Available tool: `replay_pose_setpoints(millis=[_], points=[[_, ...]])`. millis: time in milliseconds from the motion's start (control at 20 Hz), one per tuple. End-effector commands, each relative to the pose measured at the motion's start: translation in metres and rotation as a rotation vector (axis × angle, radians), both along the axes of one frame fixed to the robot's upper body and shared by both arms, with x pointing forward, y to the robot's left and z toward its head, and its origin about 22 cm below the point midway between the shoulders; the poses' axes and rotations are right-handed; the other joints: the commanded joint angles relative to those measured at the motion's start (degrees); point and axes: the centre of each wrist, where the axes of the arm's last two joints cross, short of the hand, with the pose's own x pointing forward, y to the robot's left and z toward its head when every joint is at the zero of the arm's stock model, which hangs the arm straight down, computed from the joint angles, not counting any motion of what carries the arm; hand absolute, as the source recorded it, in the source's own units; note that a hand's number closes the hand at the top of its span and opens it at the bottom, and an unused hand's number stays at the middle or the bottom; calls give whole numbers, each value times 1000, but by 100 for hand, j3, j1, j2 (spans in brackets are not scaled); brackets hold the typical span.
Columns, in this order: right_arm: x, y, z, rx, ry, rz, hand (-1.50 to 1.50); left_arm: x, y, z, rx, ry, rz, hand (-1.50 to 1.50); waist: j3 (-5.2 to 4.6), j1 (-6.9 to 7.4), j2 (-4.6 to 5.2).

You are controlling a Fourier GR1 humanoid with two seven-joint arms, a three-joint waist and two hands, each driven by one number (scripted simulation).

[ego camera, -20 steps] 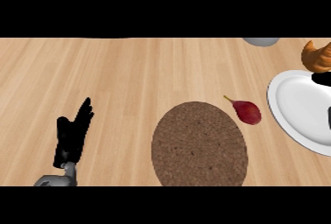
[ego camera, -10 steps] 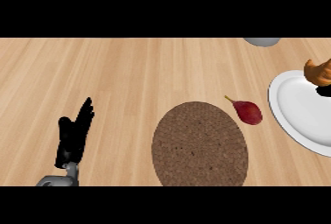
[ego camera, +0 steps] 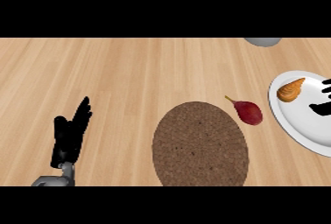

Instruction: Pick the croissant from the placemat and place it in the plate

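Shows the croissant [ego camera: 291,89] down on the upper left of the white plate [ego camera: 304,127], lower than a moment ago, when carried at the right edge. Suggests placing is done. Shows the right hand [ego camera: 321,108] just beside it, fingers spread, holding nothing. Shows the left hand [ego camera: 71,135] resting open, lower left. Leaves the placemat [ego camera: 200,144] bare, a red fruit [ego camera: 248,111] near the plate's rim, open counter [ego camera: 129,74] leftward.

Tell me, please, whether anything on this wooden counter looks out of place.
Nothing spilled or damaged. Only the dark red stemmed fruit looks stray, lying on bare wood between the round brown woven placemat and the white plate holding the orange croissant.
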Motion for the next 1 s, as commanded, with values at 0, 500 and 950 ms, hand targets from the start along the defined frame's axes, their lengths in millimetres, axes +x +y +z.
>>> replay_pose_setpoints(millis=[0,500,950], points=[[-13,-9,-8,60,-94,103,-150,-6,-7,3,-9,4,4,0,-2,-42,-20],[-36,-35,6,400,-732,0,-150,-4,2,-7,-10,-2,31,0,-1,-158,-45],[-73,-52,-27,521,-749,47,-150,-19,-11,13,-7,8,16,0,-1,-25,-24]])
